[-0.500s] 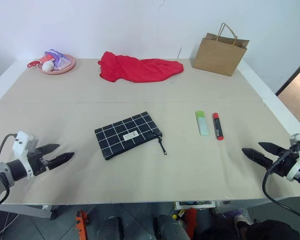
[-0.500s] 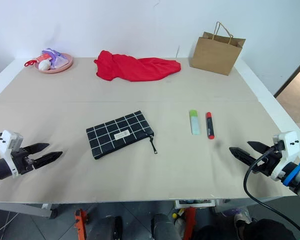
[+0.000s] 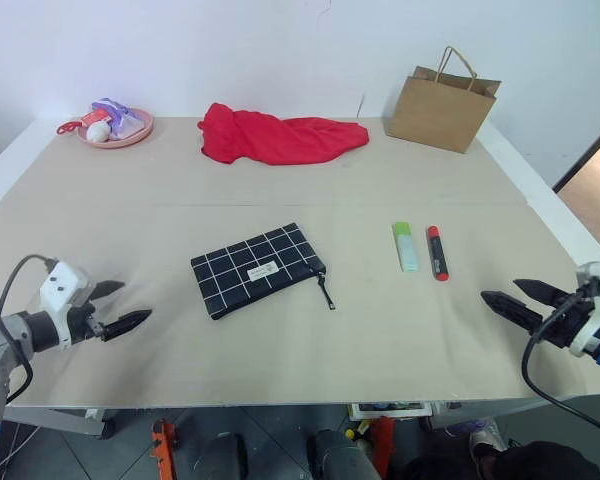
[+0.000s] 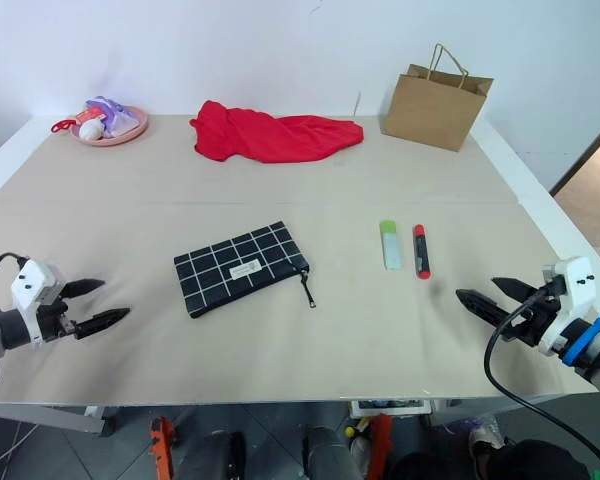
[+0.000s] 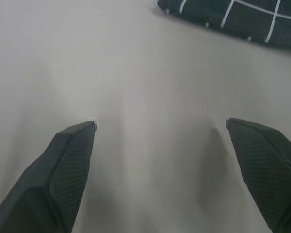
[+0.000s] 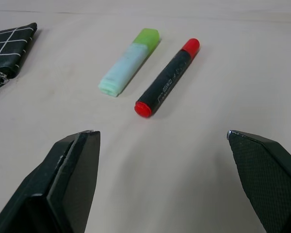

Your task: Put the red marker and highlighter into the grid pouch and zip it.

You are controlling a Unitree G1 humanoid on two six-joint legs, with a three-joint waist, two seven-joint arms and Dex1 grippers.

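On the big tan table (image 3: 280, 350), seen from the head cameras, nothing of the job looks done yet. The grid pouch (image 3: 256, 269) lies flat near the middle with its zipper cord (image 3: 326, 293) trailing off one end, and it looks zipped shut. The highlighter (image 3: 405, 246) and the red marker (image 3: 436, 252) lie side by side, close but not touching, well to the right of the pouch. So both pens have to go in, and before that the pouch likely has to be opened, then zipped at the end. Far back sit a red cloth (image 3: 280, 136), a brown paper bag (image 3: 442, 100) and a pink plate (image 3: 115, 125) with small things on it. The left gripper (image 3: 120, 307) hangs low at the left edge, its two fingers spread wide, holding nothing. The right gripper (image 3: 520, 301) hangs at the right edge, also spread wide and empty, pointing toward the pens.

From the left wrist camera, the two black fingers (image 5: 68, 170) stand far apart over bare table. A corner of the pouch (image 5: 233, 17) shows ahead, well apart from them.

From the right wrist camera, the fingers (image 6: 72, 184) are wide apart too. The highlighter (image 6: 131, 60) and marker (image 6: 167, 77) lie ahead between them, not touched. An end of the pouch (image 6: 9, 43) peeks in at the side.
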